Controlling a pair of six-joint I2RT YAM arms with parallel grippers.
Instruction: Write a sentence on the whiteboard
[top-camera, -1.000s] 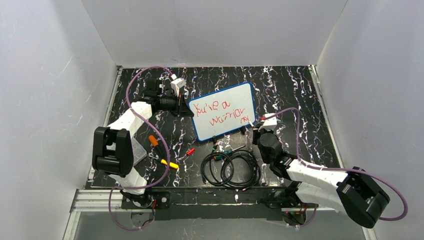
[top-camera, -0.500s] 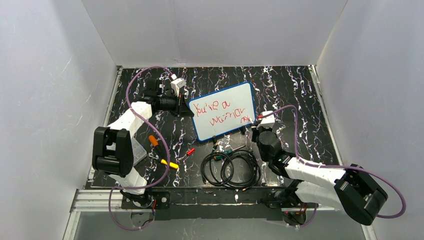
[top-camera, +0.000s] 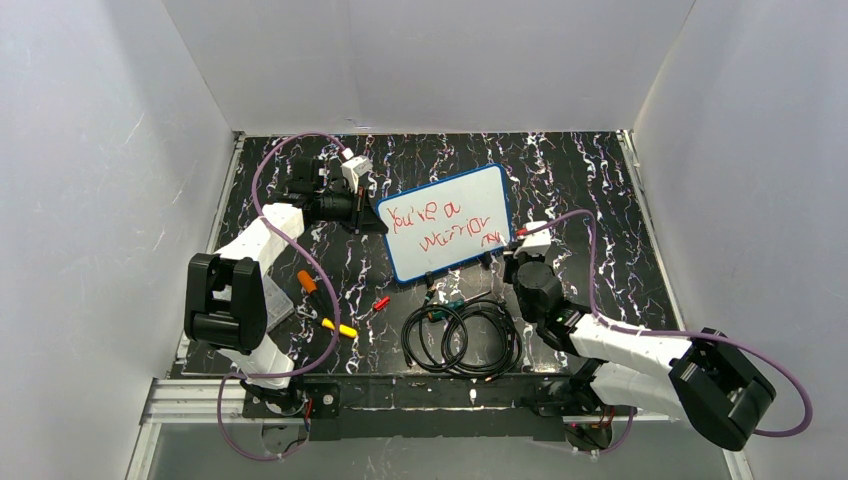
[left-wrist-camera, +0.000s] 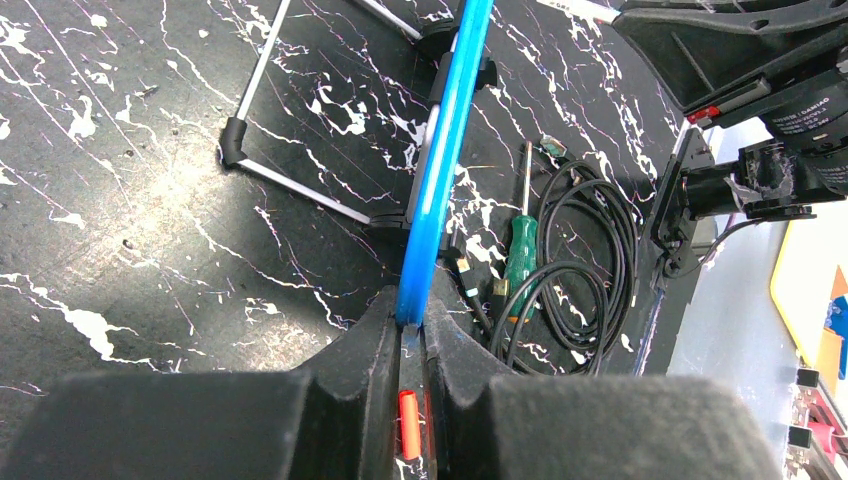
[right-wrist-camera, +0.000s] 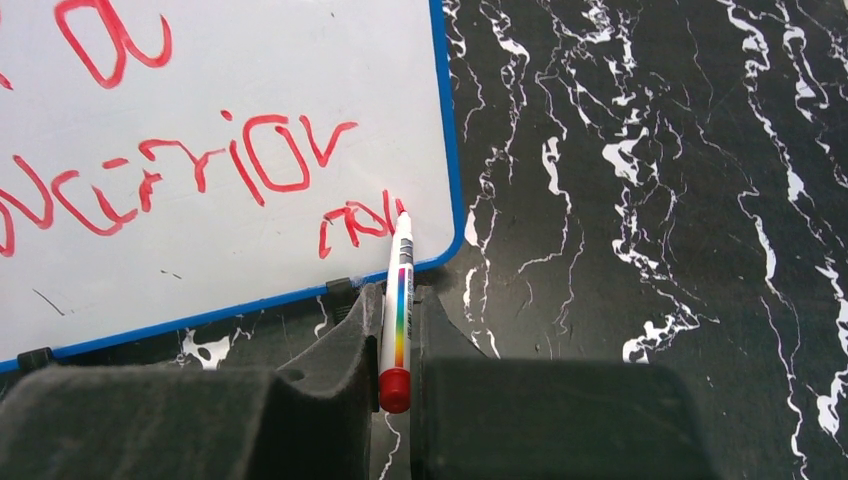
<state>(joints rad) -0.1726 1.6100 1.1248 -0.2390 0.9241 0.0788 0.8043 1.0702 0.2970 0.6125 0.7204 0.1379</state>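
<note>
Well, left claw (left-wrist-camera: 410, 322) clamps the whiteboard (left-wrist-camera: 446, 150) — right claw (right-wrist-camera: 398, 295) pinches a marker (right-wrist-camera: 402, 250) (tip against the whiteboard).

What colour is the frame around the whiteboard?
Blue. The whiteboard frame shows best in the right wrist view, along the board's edge.

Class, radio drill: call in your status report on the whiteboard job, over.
Left pincer shut on whiteboard edge. Right pincer shut on marker, tip at the sentence's lowest strokes. Cable coil lies off the board.
</note>
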